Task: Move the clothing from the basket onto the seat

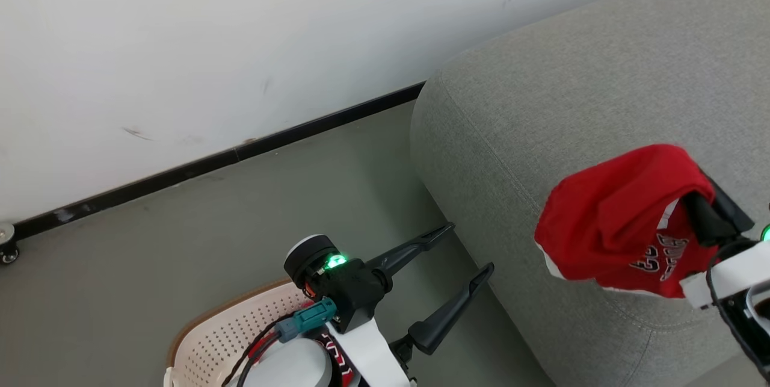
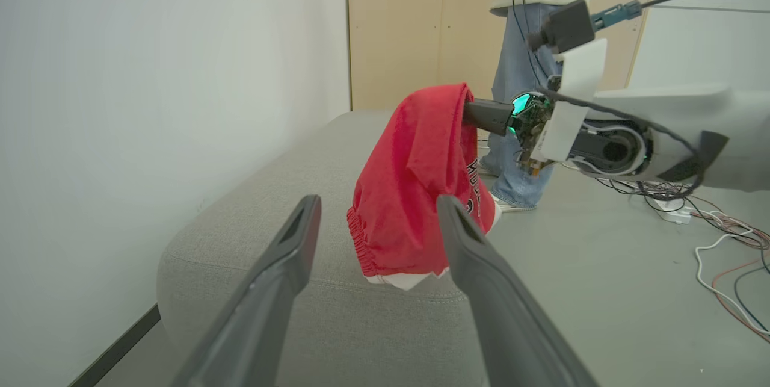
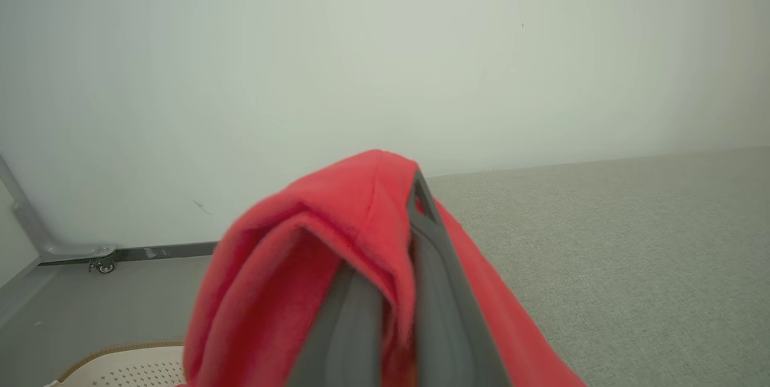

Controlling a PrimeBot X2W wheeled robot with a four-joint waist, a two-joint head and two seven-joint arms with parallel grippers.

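Red clothing (image 1: pixel 607 218) with white trim and lettering hangs in a bunch from my right gripper (image 3: pixel 415 212), which is shut on it; the fabric drapes over the fingertips. It hangs above the front edge of the light-grey seat (image 1: pixel 601 74), as the left wrist view also shows with the clothing (image 2: pixel 409 194) and the seat (image 2: pixel 252 236). My left gripper (image 1: pixel 469 247) is open and holds nothing, between the seat's side and the basket (image 1: pixel 210 339). A strip of red, black and white fabric (image 1: pixel 335 356) shows in the basket, mostly hidden by my left arm.
A white wall with a black skirting board (image 1: pixel 240 149) runs behind the grey floor. A castor wheel (image 1: pixel 7 251) sits by the wall at far left. A person in jeans (image 2: pixel 517 74) stands beyond the seat, and cables (image 2: pixel 728 248) lie on the floor there.
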